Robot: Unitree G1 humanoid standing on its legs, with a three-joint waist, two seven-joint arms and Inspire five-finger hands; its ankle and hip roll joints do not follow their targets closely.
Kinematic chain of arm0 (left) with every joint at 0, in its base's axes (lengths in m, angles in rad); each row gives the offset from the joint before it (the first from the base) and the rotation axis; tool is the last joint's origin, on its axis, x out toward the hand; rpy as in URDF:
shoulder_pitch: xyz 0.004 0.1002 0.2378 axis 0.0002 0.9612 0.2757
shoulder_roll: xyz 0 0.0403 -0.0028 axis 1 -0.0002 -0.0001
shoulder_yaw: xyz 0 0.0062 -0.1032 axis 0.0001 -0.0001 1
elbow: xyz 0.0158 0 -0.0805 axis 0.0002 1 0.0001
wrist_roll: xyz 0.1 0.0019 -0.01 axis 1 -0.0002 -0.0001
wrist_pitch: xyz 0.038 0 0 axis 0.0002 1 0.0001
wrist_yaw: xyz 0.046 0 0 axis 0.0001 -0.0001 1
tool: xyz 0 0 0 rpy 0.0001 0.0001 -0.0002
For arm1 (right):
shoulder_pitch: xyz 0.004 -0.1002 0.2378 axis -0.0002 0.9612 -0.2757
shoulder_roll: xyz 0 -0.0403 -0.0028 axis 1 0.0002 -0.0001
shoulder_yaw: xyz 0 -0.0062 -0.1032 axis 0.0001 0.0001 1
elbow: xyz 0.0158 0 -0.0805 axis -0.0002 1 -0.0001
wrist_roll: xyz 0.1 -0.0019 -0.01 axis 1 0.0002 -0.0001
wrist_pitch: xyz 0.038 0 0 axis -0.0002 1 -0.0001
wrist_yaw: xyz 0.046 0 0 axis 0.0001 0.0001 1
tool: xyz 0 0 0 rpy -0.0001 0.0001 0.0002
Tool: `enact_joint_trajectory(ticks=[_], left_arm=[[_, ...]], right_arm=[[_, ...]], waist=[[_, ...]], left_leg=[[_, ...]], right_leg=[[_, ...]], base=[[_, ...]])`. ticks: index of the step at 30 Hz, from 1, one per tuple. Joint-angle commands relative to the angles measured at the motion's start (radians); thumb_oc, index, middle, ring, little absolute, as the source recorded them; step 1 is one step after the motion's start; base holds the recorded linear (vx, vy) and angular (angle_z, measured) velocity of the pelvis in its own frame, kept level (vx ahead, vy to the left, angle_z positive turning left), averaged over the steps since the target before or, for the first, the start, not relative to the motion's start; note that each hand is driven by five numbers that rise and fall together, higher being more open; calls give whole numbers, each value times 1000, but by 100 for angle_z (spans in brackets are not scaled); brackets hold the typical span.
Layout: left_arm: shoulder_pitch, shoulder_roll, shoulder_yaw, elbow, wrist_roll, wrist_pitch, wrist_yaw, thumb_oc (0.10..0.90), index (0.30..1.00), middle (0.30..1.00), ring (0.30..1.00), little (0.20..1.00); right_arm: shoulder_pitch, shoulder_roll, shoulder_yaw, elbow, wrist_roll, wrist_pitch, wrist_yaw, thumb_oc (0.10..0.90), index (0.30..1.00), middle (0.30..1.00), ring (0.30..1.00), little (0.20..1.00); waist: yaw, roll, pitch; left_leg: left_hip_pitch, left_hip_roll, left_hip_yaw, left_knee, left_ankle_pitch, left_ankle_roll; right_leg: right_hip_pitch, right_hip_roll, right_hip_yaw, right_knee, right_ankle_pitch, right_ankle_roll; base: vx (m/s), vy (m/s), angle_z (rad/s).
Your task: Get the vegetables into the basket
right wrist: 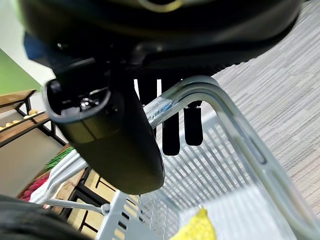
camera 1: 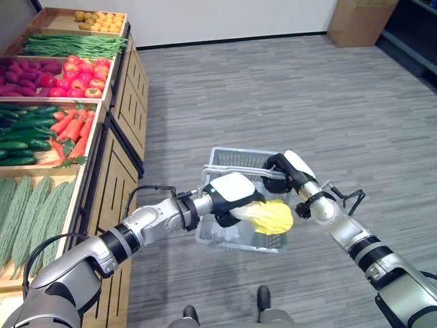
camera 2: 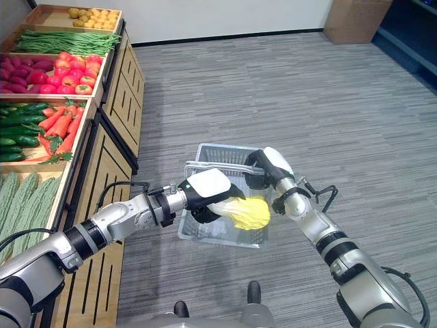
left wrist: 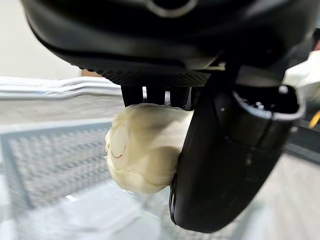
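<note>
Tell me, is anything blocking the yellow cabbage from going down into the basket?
Nothing visible blocks it. The left hand holds the cabbage right over the open basket, above its near edge. The right hand grips the basket's handle off to the far side, not under the cabbage.

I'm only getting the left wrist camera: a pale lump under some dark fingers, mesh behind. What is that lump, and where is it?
Observer: It's a cabbage, pale at the stalk and yellow at the leaves, gripped by the left hand over the grey basket.
Operator: Is the basket sitting on the floor?
Observer: No. The right hand is curled round the basket's metal handle, holding it up above the carpet.
Operator: Where did the cabbage come from?
Observer: I can't tell that. A wooden produce stand is on the robot's left, with carrots and cucumbers in its bins.
</note>
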Motion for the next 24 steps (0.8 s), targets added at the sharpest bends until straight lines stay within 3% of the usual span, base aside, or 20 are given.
enact_joint_trajectory(ticks=[1,11,12,19,24], left_arm=[[-116,-62,17,102,100,19,154,400,300,300,300,300],[-75,-126,55,258,209,105,204,400,300,300,300,300],[-56,-143,74,285,218,126,221,900,1000,1000,1000,1000],[-29,-159,103,288,233,148,232,900,1000,1000,1000,1000],[-38,-142,96,189,203,110,205,900,1000,1000,1000,1000]], right_arm=[[-178,12,-53,-181,96,-130,-57,400,300,300,300,300],[-149,39,-60,-248,130,-137,-53,400,300,300,300,300],[-142,38,-66,-251,129,-137,-56,400,300,300,300,300],[-113,44,-81,-209,104,-122,-68,400,300,300,300,300],[-95,55,-98,-113,73,-101,-91,400,300,300,300,300]], waist=[[17,-28,-48],[15,-30,-48],[15,-31,-49],[18,-33,-50],[24,-31,-54]], left_leg=[[11,21,0,1,-5,-54],[13,22,6,1,-7,-54],[14,23,7,1,-7,-54],[18,23,4,1,-8,-53],[18,23,1,1,-8,-53]], right_leg=[[73,-58,-47,-1,-36,75],[75,-56,-48,-1,-37,72],[76,-56,-48,-1,-37,71],[82,-57,-48,-1,-37,69],[87,-58,-58,-1,-37,70]], base=[[0,0,0],[0,0,0],[0,0,0],[0,0,0],[1,0,1]])
